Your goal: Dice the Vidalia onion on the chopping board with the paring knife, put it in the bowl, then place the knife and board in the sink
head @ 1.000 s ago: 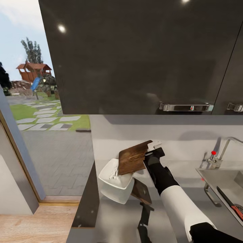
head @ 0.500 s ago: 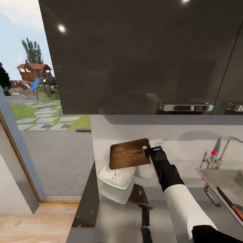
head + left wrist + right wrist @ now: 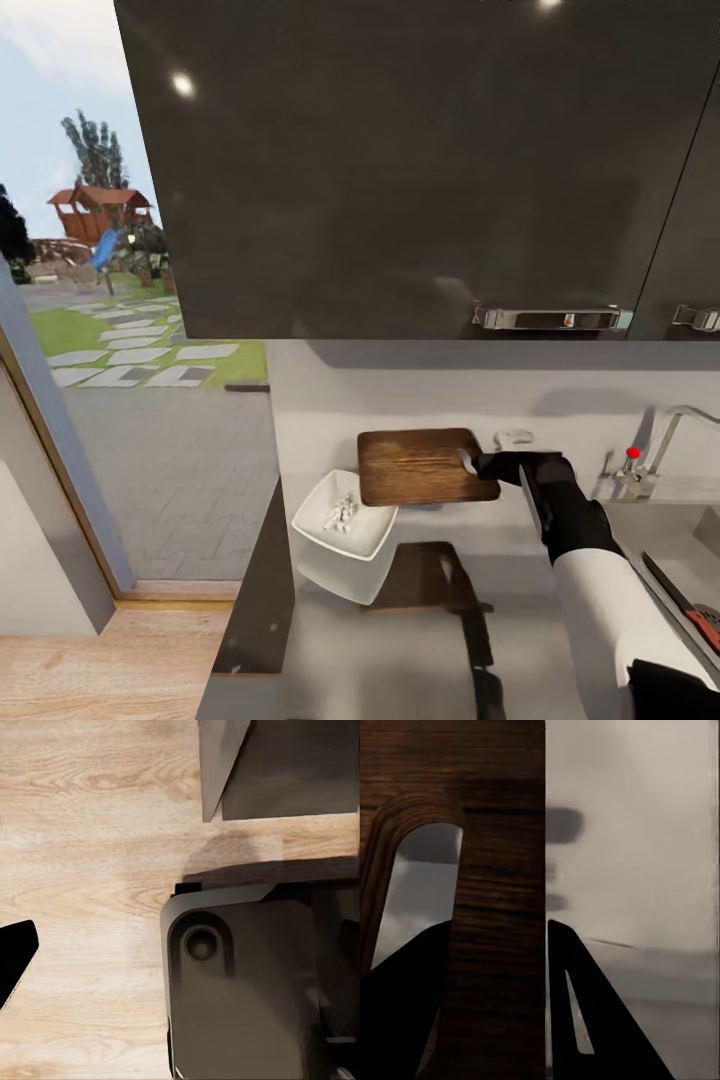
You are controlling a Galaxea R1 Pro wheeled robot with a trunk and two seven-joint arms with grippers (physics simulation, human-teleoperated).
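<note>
The brown chopping board (image 3: 425, 467) hangs level above the countertop (image 3: 350, 650), close to the back wall. My right gripper (image 3: 478, 464) is shut on its handle end. In the right wrist view the two dark fingers (image 3: 600, 1020) clamp the strip of the chopping board (image 3: 499, 870) beside its slot hole. The white bowl (image 3: 372, 528) sits at the counter's left end, left of the board, with tiny white onion dice (image 3: 340, 513) inside. The sink (image 3: 620, 535) is at the right, and the paring knife (image 3: 690, 608) with its red handle lies in it. A black shape that may be a left finger (image 3: 13, 961) hangs over the floor.
Dark upper cabinets (image 3: 420, 170) hang low over the counter. The chrome faucet (image 3: 668, 425) with a red dot stands behind the sink. The counter's left edge borders an open doorway. The left wrist view looks down on wooden floor (image 3: 90, 832) and the robot's dark base (image 3: 247, 982).
The board went from tilted over the bowl to level and moved right toward the sink with my right gripper. The dice now lie uncovered in the bowl.
</note>
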